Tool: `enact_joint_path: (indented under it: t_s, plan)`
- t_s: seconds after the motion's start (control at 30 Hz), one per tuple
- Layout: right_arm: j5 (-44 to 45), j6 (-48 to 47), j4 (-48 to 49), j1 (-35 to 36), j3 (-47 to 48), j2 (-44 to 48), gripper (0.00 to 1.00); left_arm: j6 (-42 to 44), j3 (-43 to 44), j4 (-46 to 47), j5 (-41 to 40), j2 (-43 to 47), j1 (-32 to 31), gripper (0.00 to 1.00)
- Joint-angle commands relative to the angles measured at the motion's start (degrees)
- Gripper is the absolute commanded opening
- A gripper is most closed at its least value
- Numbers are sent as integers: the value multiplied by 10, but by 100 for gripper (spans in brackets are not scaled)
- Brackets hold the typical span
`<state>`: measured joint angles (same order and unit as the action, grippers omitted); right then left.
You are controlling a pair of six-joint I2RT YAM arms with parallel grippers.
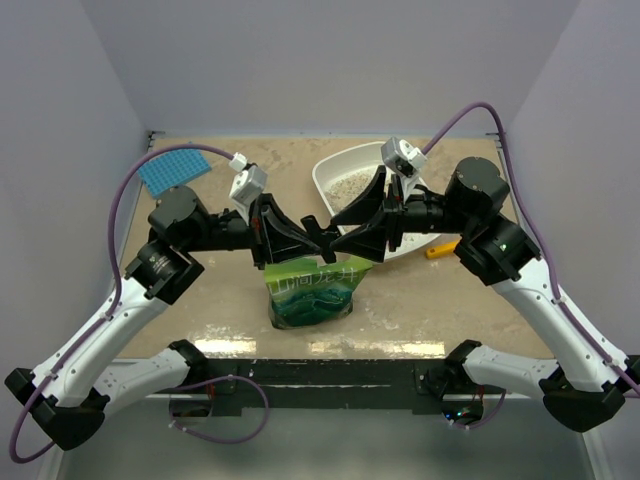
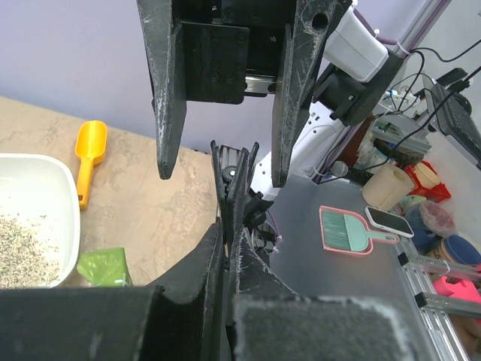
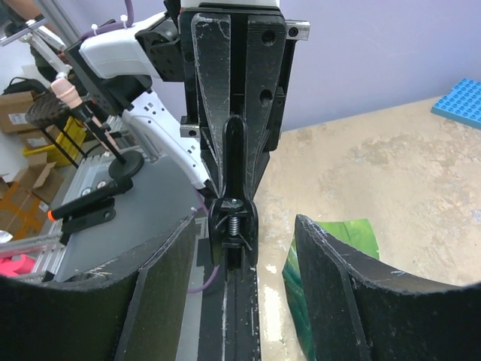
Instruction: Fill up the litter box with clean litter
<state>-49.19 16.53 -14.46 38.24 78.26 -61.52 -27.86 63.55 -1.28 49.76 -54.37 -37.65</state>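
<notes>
Litter box (image 1: 320, 180), white, stood just beyond right claw (image 1: 338, 238), part-filled with clean litter (image 1: 348, 186): loose granules, judged light and easily spilled. Green pouch (image 1: 310, 295), soft and likely slippery, stood below both claws and was best gripped at its top edge. Left claw (image 1: 320, 238) pinched shut, a black clip held in it. Right claw half spread, empty, straddling it.

The glossy green plastic pouch (image 1: 310, 293), at six o'clock from the middle of the table (image 1: 450, 300), carries a row of pale characters across its front. They are large enough to read.
</notes>
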Motion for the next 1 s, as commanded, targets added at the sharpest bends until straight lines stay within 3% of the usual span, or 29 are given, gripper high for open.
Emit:
enact_joint_path:
  t_s: [0.0,0.1,0.13,0.17,0.2,0.27,0.3,0.33,0.4,0.5,0.53,0.73,0.87,0.97]
  plan:
    - [-15,6,32,2,-3,-1,59,-3,25,26,8,0,-1,0]
    - [-16,8,35,3,-2,-2,50,-3,23,26,8,0,-1,0]
    - [-20,10,36,3,-2,-5,22,-3,23,26,10,-1,-1,0]
    - [-18,10,36,3,-1,-7,2,-3,21,28,11,-1,-1,0]
    - [-11,10,32,3,1,-9,0,-3,19,30,14,0,-1,3]
    - [2,-2,19,3,1,-11,0,-5,8,55,27,10,-1,25]
    - [14,-3,17,3,1,-9,0,-7,1,69,33,18,-1,54]
    - [19,-4,17,3,0,-6,0,-4,-6,81,45,27,-1,67]
    - [28,-5,10,3,7,-2,0,36,-11,65,38,53,0,83]
    - [39,-12,-10,3,24,0,0,88,-3,12,9,76,0,92]
    - [40,-13,-20,3,30,2,0,101,4,-45,-6,79,1,92]
    - [77,-67,-121,4,92,2,0,211,-1,-176,-83,88,0,94]
    - [97,-99,-157,3,96,8,0,308,-53,-207,-89,90,0,94]
    - [106,-111,-168,3,76,19,0,334,-90,-206,-95,84,0,95]
